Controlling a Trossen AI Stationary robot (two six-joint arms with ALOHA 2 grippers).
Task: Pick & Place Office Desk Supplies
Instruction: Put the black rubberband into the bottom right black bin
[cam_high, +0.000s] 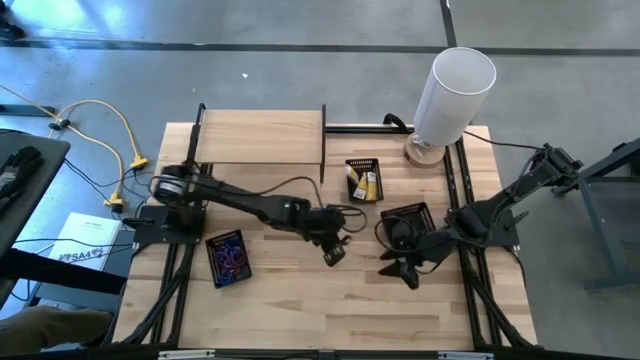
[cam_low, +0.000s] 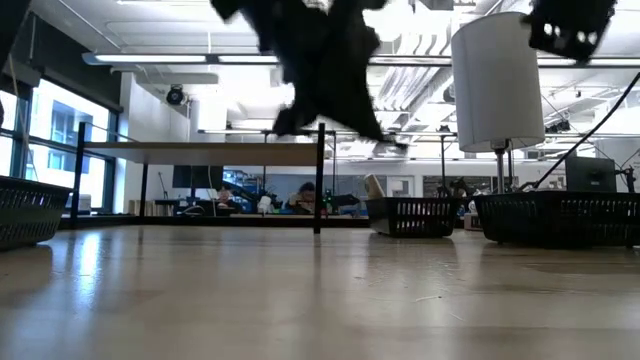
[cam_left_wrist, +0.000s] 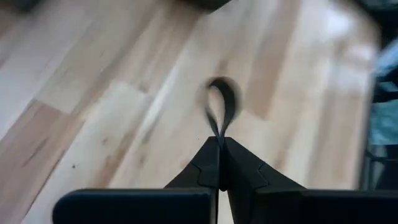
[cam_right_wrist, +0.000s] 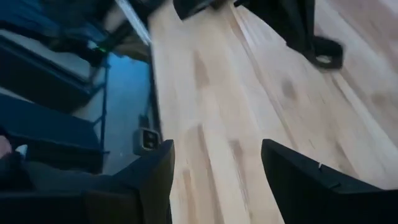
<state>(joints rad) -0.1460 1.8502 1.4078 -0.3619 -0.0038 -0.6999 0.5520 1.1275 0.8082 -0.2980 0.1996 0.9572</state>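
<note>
My left gripper (cam_high: 336, 252) hovers over the middle of the table, shut on a thin black loop (cam_left_wrist: 221, 106). My right gripper (cam_high: 402, 272) is open just to its right, near the black mesh tray of dark items (cam_high: 407, 224); in the right wrist view nothing lies between its fingers (cam_right_wrist: 217, 171). A tray at the table's left holds purple, blue and red loops (cam_high: 228, 258). Another tray toward the far edge holds yellow packets (cam_high: 364, 182). My left gripper pinches the black loop between its two fingertips at the loop's narrow end (cam_left_wrist: 217, 132). The rest of the loop sticks out past the fingertips as an open oval. It looks clear of the wood below.
A tall white cylinder (cam_high: 452, 95) stands at the far right corner. A raised wooden shelf (cam_high: 262, 137) sits at the far left. Bare wood (cam_high: 300, 310) stretches along the near side. Dark frame rails (cam_high: 462, 170) run down both sides of the table.
</note>
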